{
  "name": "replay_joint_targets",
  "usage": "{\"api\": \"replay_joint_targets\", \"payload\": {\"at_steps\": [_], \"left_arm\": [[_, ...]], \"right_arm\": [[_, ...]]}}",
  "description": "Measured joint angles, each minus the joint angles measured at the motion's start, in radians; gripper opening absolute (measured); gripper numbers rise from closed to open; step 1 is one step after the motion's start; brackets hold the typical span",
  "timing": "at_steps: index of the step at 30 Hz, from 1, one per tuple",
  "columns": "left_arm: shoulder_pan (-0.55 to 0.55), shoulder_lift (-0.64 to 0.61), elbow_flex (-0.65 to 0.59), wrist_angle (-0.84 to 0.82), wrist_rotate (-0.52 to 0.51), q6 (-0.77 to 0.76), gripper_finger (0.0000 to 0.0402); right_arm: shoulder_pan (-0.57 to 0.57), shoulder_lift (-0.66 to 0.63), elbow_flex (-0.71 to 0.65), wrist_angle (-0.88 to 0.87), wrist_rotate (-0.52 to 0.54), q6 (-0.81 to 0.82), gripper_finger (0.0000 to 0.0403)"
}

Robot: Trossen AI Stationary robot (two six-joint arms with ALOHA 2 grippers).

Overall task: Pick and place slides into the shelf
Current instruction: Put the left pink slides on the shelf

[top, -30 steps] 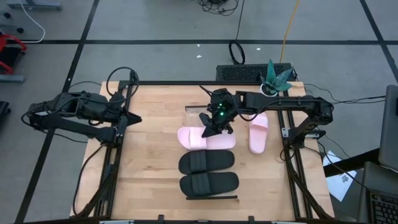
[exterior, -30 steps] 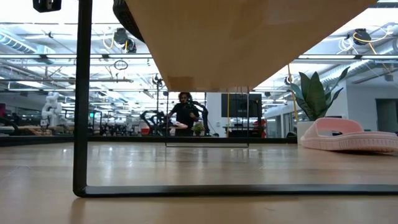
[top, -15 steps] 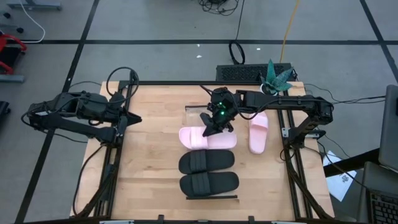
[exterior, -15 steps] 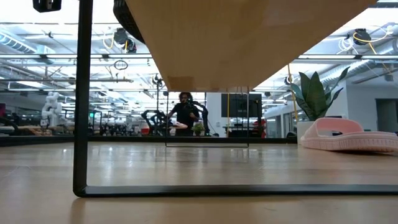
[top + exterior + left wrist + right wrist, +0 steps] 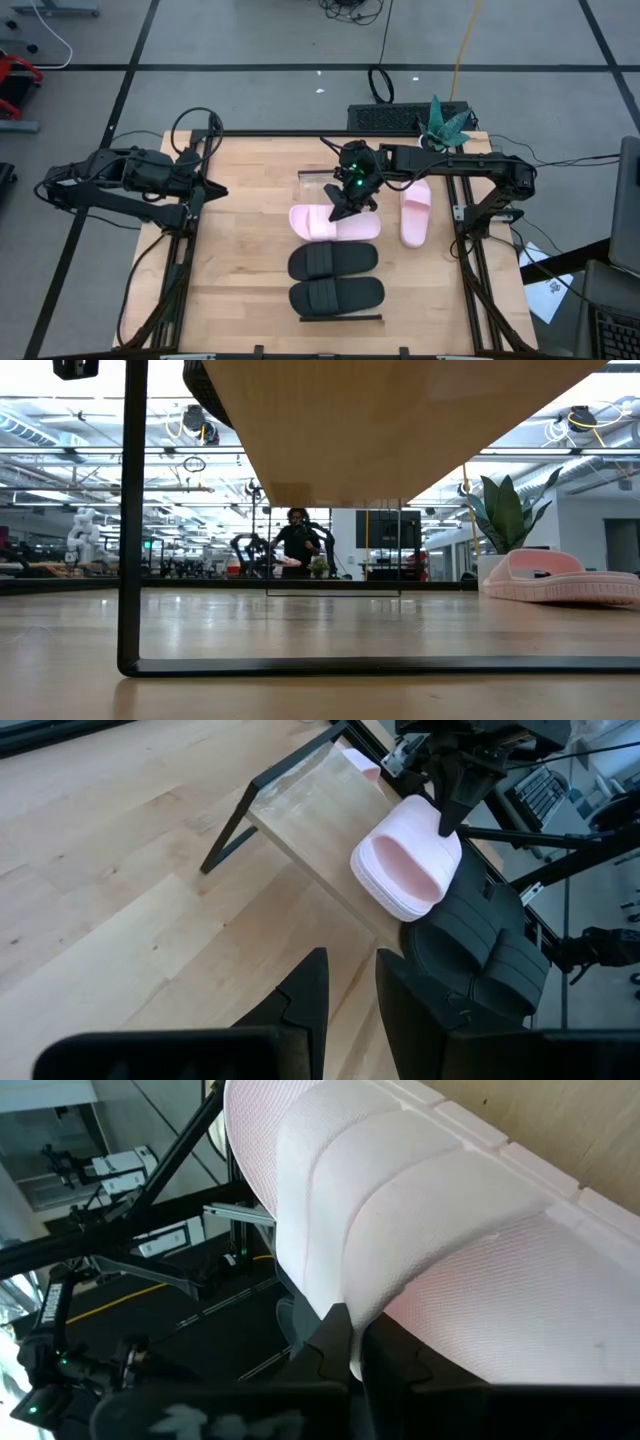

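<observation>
The shelf (image 5: 316, 181) runs from the table's middle toward its near edge; its pale underside (image 5: 400, 420) shows in the upper middle of the low view. Two black slides (image 5: 333, 260) (image 5: 336, 295) lie across its near half. A pink slide (image 5: 325, 224) lies across it just beyond them, under my right gripper (image 5: 346, 207), which is shut on it. The second pink slide (image 5: 415, 212) rests sole-down on the table right of the shelf and also shows as the pink slide (image 5: 560, 575). My left gripper (image 5: 214, 190) waits open over the table's left part. My right gripper (image 5: 350, 1345) holds the pink slide by its wide strap (image 5: 385, 1275), at the strap's right edge, pinched between the two fingers. The fingers (image 5: 449, 812) come from above, slanting down. The slide sits level across the shelf plank; whether its sole rests on it I cannot tell.
A potted plant (image 5: 443, 125) stands at the table's far right corner, a keyboard (image 5: 385, 117) beyond the far edge. The far part of the shelf shows bare plank. The shelf's dark frame leg (image 5: 130, 520) stands on the table. A person (image 5: 297, 545) stands far off in the room.
My right gripper has carried the pink slide a little toward the table's right edge, keeping it level across the shelf. The hold has stayed shut. Nothing else has moved.
</observation>
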State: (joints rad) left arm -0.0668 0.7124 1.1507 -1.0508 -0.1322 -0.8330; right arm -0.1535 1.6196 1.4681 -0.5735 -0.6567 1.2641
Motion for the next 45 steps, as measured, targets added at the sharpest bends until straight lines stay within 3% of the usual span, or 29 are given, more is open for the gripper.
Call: {"api": "replay_joint_targets", "payload": {"at_steps": [16,45], "left_arm": [[0.0,0.0,0.0,0.0,-0.002,0.0,0.0083],[0.0,0.0,0.0,0.0,-0.026,0.0,0.0083]], "right_arm": [[-0.017,0.001,0.0,-0.008,-0.049,-0.028,0.0],[-0.023,0.001,0.0,-0.008,-0.028,-0.04,0.0]]}}
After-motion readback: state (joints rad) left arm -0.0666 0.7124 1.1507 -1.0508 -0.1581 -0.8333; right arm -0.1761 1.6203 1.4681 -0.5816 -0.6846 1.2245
